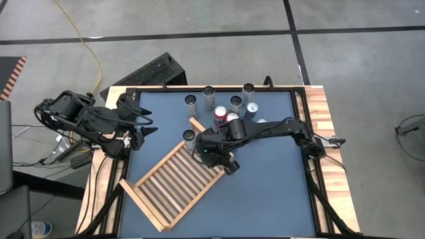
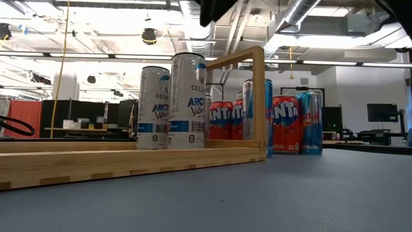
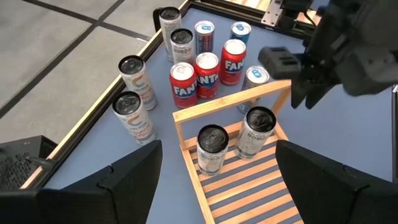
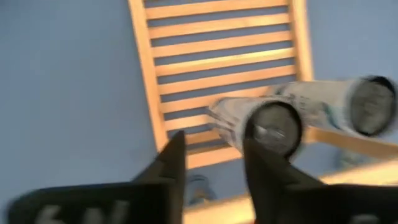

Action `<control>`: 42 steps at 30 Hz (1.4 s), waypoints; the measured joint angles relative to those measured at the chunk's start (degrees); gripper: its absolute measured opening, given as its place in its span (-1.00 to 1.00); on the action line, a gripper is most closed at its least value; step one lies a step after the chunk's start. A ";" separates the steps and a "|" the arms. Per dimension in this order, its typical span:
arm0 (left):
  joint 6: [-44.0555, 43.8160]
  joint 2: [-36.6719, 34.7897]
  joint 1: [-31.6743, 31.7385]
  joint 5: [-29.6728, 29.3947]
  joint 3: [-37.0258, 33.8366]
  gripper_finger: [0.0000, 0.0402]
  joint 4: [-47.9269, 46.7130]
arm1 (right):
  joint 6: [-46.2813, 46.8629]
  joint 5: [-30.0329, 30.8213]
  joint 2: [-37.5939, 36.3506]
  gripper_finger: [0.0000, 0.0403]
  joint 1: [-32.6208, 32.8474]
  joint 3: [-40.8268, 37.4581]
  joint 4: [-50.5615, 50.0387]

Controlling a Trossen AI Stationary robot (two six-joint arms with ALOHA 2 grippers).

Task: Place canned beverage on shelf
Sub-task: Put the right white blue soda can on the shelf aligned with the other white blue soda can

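Observation:
The light wooden slatted shelf (image 1: 174, 184) lies flat and slantwise on the blue table. Two silver canned beverages (image 3: 212, 149) (image 3: 256, 129) stand upright on its slats (image 3: 261, 186) by the raised end rail (image 3: 230, 102); they also show in the low view (image 2: 153, 106) (image 2: 188, 100). My right gripper (image 4: 214, 140) hovers above them, open by a narrow gap with nothing between its fingers. In the high view my right gripper (image 1: 214, 154) covers one of the two cans; the other can (image 1: 189, 136) shows beside it. My left gripper (image 1: 143, 123) waits open at the table's left edge.
Several loose cans, red Fanta cans (image 3: 205, 74) and silver and blue ones (image 1: 229, 103), stand in a cluster on the table just beyond the shelf's far end. The table's wooden border (image 1: 322, 119) runs along its sides. Bare blue table (image 1: 272, 192) lies to the shelf's right.

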 joint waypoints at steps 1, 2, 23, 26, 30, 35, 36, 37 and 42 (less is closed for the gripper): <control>0.00 0.00 0.00 0.00 0.00 0.51 -0.04 | -0.01 -0.49 0.24 -0.67 -0.09 -0.08 -0.25; 0.00 0.00 0.00 0.00 0.00 0.51 -0.09 | -0.03 -0.86 0.88 -0.79 -0.29 -0.08 -0.03; 0.00 0.00 0.00 0.17 0.00 0.51 -1.03 | -0.03 -1.28 5.68 -1.00 -2.39 -0.01 -0.51; -0.02 0.00 0.00 0.17 -0.02 0.51 -1.03 | -0.06 -1.24 5.68 -1.00 -2.84 -0.01 -0.35; -0.04 0.00 0.00 0.20 -0.01 0.51 -1.05 | -0.14 -1.16 5.68 -1.00 -3.21 -0.01 1.55; 0.15 0.00 0.00 0.20 0.00 0.51 -1.07 | -0.89 -1.13 5.68 -1.00 -3.10 -0.01 2.44; 0.21 0.00 0.00 0.20 0.00 0.51 -1.07 | -1.06 -1.13 5.68 -1.00 -3.10 -0.01 2.48; 0.26 0.00 0.00 0.20 0.00 0.51 -1.07 | -1.12 -1.12 5.68 -1.00 -3.13 -0.01 2.62; 0.28 0.00 0.00 0.20 0.00 0.51 -1.09 | -1.11 0.20 5.66 -1.00 -3.27 -0.01 3.71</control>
